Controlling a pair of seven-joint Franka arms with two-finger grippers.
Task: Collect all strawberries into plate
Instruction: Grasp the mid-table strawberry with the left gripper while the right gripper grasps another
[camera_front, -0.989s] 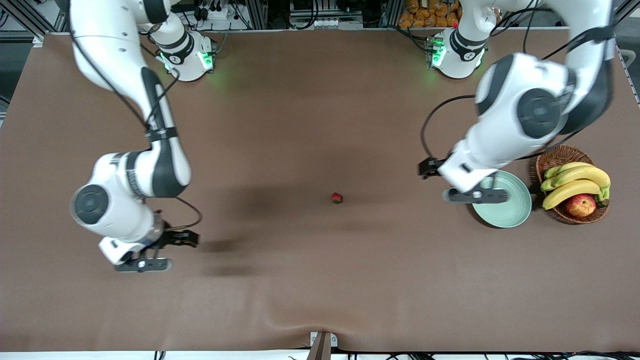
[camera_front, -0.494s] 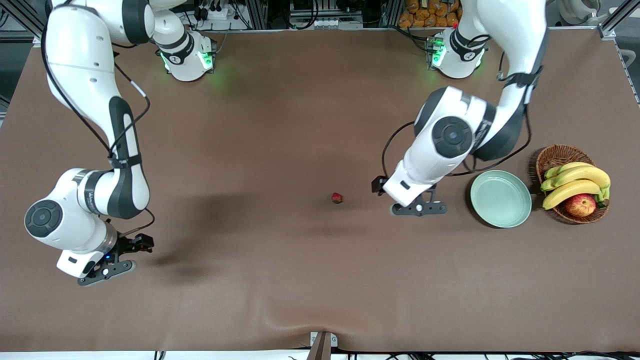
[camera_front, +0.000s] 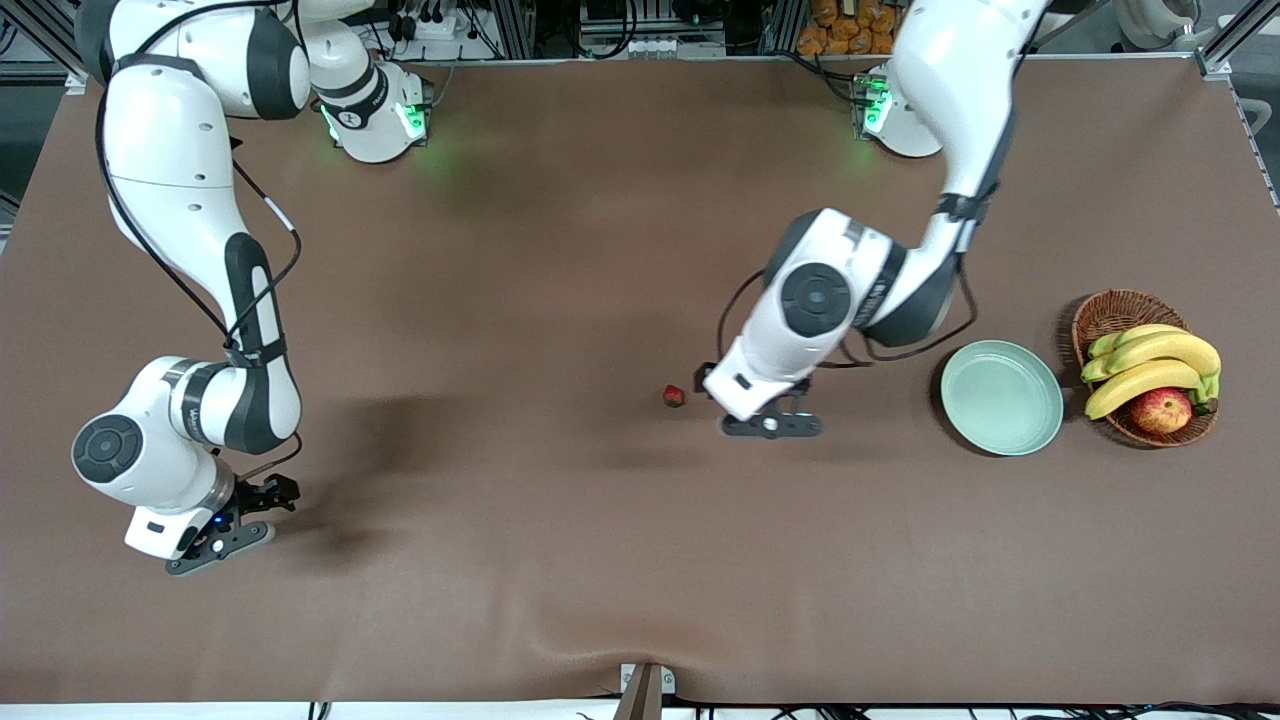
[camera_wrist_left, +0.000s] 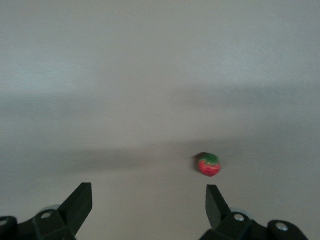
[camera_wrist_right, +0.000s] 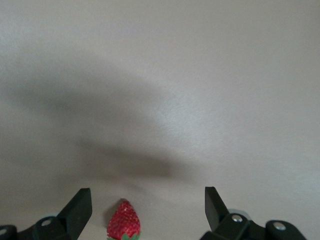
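I'm seeing both hands gaping, empty: left hand (camera_front: 772, 425) hovering beside strawberry (camera_front: 674, 396); right hand (camera_front: 220, 543) is hiding a second strawberry (camera_wrist_right: 123, 226) from front.

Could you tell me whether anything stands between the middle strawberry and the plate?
Yes: the left pincer, open, hangs over the table between the strawberry and the plate. Otherwise only bare table lies there; the basket sits at the plate's outer edge, off that path.

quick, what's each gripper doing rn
left gripper: open, empty, beside a strawberry
right gripper: open, empty, over another strawberry
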